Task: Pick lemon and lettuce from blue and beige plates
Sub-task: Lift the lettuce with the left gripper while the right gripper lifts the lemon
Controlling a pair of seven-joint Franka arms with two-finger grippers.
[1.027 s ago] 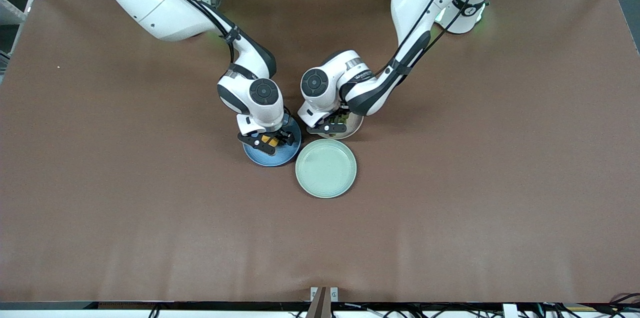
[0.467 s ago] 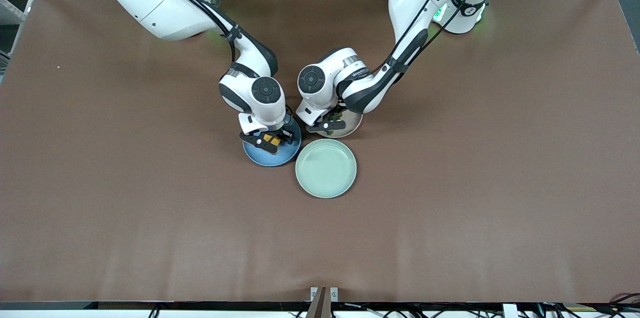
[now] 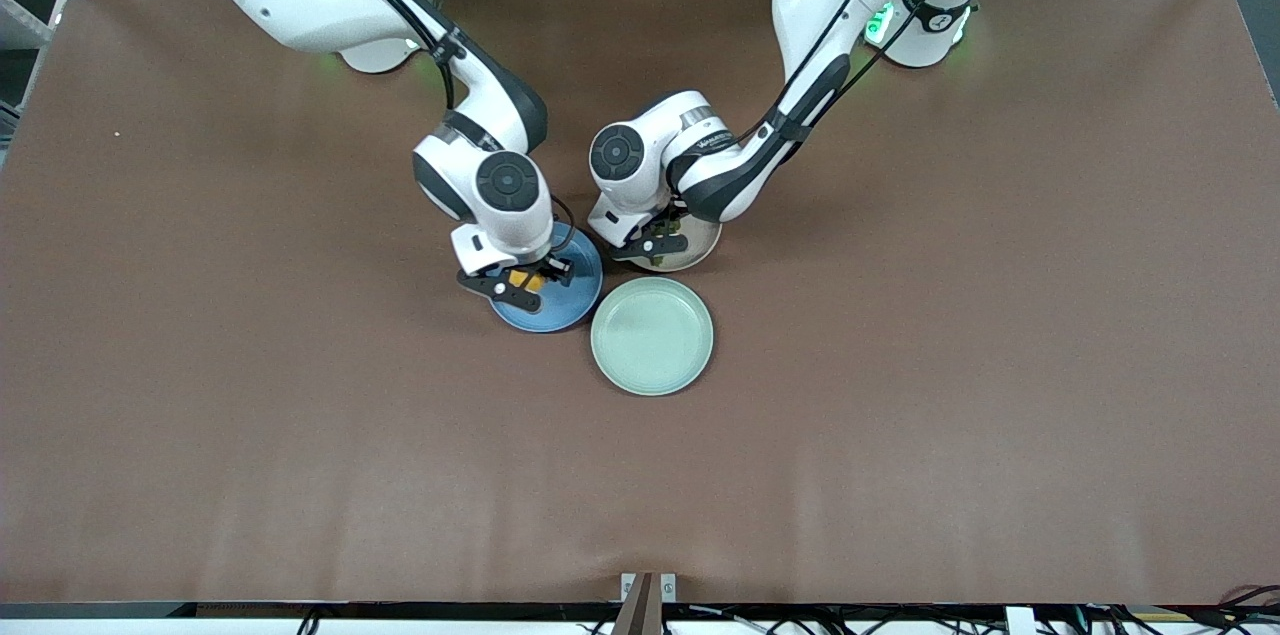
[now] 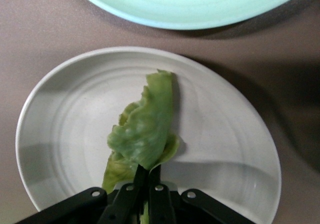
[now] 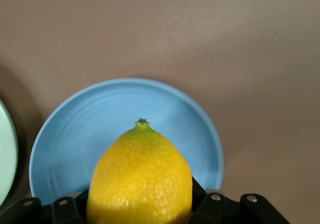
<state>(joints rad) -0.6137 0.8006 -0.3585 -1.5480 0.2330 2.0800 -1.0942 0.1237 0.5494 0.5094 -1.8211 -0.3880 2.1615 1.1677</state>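
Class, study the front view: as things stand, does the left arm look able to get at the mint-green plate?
Probably not yet: the left gripper is shut on the lettuce over the beige plate. The mint-green plate lies bare right beside it, nothing between.

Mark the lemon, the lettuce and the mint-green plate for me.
lemon (image 5: 140, 179), right wrist view, middle of its yellow skin.
lettuce (image 4: 144, 129), left wrist view, middle of the crinkled leaf.
mint-green plate (image 3: 652, 336), front view, bare centre of the plate.
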